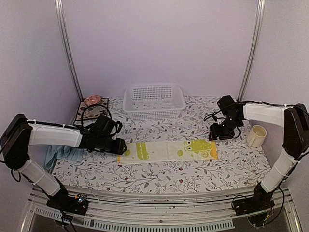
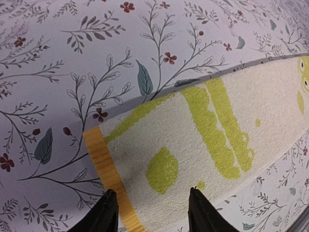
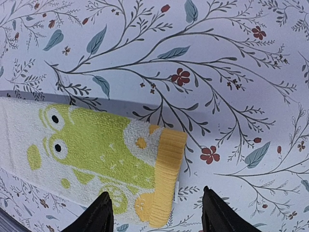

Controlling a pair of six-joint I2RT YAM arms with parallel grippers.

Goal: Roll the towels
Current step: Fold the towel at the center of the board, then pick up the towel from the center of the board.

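Note:
One towel (image 1: 166,151), white with a yellow-green frog print and yellow end bands, lies flat as a long folded strip across the middle of the table. My left gripper (image 1: 120,146) hovers open over its left end. In the left wrist view the towel (image 2: 193,140) lies under my open left gripper (image 2: 153,212), nothing held. My right gripper (image 1: 216,135) is open just above the strip's right end. The right wrist view has the frog end of the towel (image 3: 96,145) below my open right gripper (image 3: 157,215). The pale blue towel (image 1: 63,154) lies bunched at the table's left edge beneath my left arm.
A white plastic basket (image 1: 153,101) stands at the back centre. A cream cup (image 1: 256,136) sits at the right, near my right arm. A dark floral mat (image 1: 91,112) with a pink object (image 1: 92,100) lies at the back left. A floral cloth covers the table (image 1: 159,179).

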